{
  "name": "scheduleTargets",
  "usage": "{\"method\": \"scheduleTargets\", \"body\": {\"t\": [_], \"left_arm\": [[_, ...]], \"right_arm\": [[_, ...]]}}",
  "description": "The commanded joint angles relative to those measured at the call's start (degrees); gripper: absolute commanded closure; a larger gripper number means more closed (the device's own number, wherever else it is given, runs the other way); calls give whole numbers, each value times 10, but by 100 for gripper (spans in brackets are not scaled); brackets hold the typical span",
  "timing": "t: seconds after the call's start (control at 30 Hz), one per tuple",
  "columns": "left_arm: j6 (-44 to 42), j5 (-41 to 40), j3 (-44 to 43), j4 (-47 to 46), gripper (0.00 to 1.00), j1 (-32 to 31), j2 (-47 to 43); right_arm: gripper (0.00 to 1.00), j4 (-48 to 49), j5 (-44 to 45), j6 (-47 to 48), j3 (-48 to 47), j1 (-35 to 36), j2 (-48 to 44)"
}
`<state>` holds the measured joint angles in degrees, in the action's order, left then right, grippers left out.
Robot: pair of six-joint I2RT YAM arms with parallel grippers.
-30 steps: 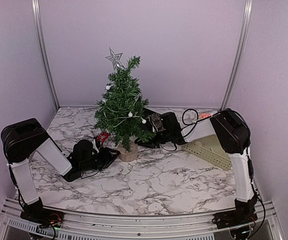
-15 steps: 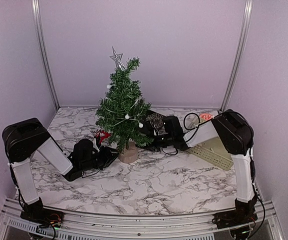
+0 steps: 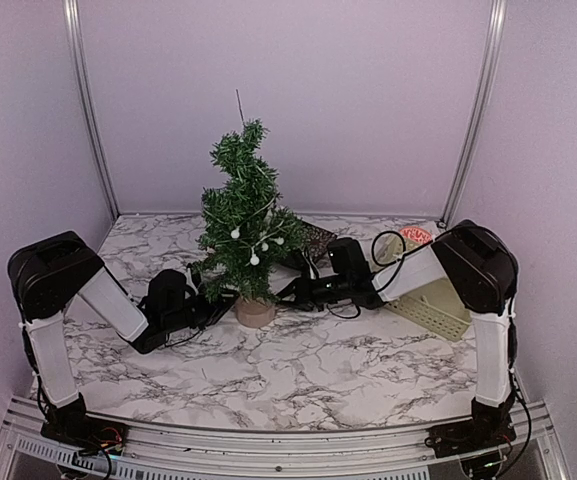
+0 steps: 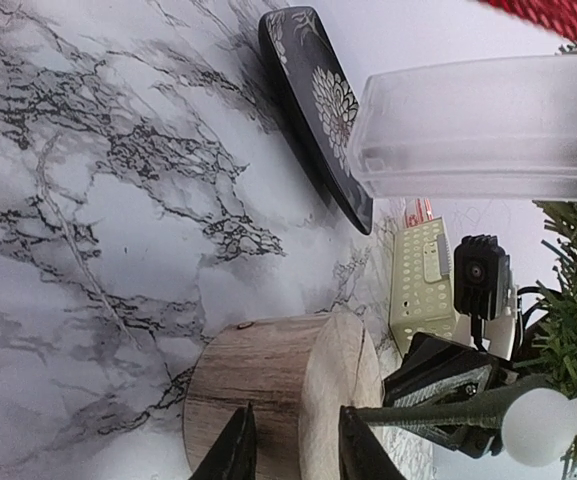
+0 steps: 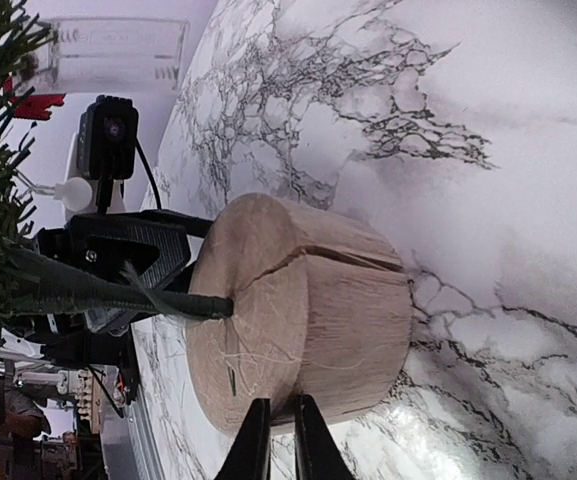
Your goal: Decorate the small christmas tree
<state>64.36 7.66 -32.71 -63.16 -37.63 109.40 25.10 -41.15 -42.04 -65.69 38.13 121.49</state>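
The small christmas tree [image 3: 243,215] stands upright mid-table on its round wood base [image 3: 255,312], strung with white beads [image 3: 254,258]. The star at its tip shows edge-on, as a thin line. My left gripper [image 3: 226,305] reaches in low from the left. In the left wrist view the left gripper [image 4: 293,450] is open a little, its tips lying over the base [image 4: 268,390] at the edge of its top. My right gripper [image 3: 286,293] comes in low from the right. The right wrist view shows that gripper [image 5: 280,445] shut, tips at the rim of the base [image 5: 318,310].
A dark flower-patterned dish [image 3: 313,238] lies behind the tree. A pale perforated basket [image 3: 428,300] sits at the right with something red [image 3: 415,235] at its far end. A clear plastic box [image 4: 478,125] hangs close to the left wrist camera.
The tree stayed in about the same place. The silver star at its top has turned edge-on. My right gripper closed and moved level toward the base.
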Motion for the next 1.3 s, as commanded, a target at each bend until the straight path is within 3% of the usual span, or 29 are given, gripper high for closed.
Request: {"method": "scheduleTargets", "body": {"t": [0.0, 0.23, 0.43, 0.77, 0.97, 1.1, 1.27], "left_arm": [[-21, 36, -29, 5, 72, 2, 16], [-30, 45, -42, 10, 72, 11, 24], [-30, 28, -29, 21, 66, 22, 3], [-28, -31, 39, 64, 53, 41, -81], [-29, -55, 90, 113, 51, 49, -146], [-51, -73, 116, 182, 49, 56, -214], [-104, -95, 106, 287, 47, 59, -291]], "right_arm": [[91, -17, -4, -7, 9, 30, -9], [90, -23, -1, -2, 14, 34, -21], [89, -78, 20, 33, 15, 31, -54], [85, -142, 72, 70, 78, -14, -163], [83, -243, 86, 119, 76, -40, -260], [81, -340, 87, 165, 49, -90, -326], [76, -476, 85, 263, -2, -221, -355]]}}
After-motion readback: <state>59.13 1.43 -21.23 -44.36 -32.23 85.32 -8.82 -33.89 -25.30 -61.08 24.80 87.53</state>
